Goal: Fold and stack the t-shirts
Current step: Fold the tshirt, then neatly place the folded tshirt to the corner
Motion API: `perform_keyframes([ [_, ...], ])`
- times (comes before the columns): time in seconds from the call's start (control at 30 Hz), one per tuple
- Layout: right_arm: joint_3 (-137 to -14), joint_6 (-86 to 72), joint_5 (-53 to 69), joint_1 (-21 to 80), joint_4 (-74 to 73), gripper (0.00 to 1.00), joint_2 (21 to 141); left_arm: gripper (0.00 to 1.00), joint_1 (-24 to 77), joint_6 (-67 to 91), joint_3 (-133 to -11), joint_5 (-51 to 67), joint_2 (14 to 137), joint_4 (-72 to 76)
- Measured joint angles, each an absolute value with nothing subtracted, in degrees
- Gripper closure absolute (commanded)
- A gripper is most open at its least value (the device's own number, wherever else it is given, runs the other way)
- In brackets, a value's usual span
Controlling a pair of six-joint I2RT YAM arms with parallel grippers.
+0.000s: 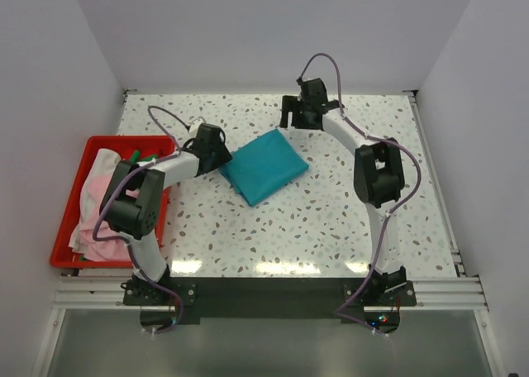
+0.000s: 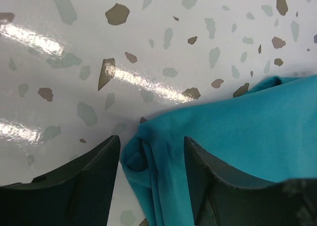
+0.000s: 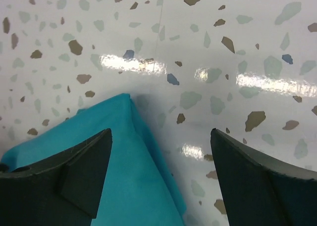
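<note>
Now straddling the bunched left corner of the folded teal t-shirt (image 1: 266, 169) with the left gripper (image 2: 152, 142), jaws spread and, seemingly, not yet nipping the cloth between; hovering the right gripper (image 3: 161, 134), jaws likewise wide apart, just above the shirt's far corner, covering cloth with one finger only; lying mid-table (image 1: 331, 228), long axis slanting from near-left to far-right, bridging both grippers; probably calling for the right closing first; leaving pink and white t-shirts (image 1: 99, 187) heaped in the red bin (image 1: 64, 258)
</note>
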State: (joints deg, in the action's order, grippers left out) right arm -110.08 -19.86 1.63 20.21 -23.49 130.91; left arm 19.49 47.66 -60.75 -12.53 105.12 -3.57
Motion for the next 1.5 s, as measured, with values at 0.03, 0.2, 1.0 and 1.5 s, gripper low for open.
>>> perform_keyframes([
  [0.03, -109.49, -19.27, 2.13, 20.18, -23.53, 0.16, 129.49, 0.38, 19.22, 47.37, -60.77, -12.73, 104.51, -4.10],
  [0.2, -108.60, -15.22, 7.07, 19.75, -23.51, 0.14, 124.95, 0.35, 18.70, 46.70, -61.63, -13.80, 99.31, -6.79],
  [1.0, -106.72, -1.83, 17.39, 23.64, -27.62, 0.36, 133.16, 0.47, 29.15, 46.81, -50.22, -10.50, 92.42, -6.55],
  [1.5, -106.28, -4.89, 5.39, 27.94, -31.79, 1.00, 131.87, 0.47, 27.64, 46.04, -51.40, -10.48, 82.61, -9.21],
])
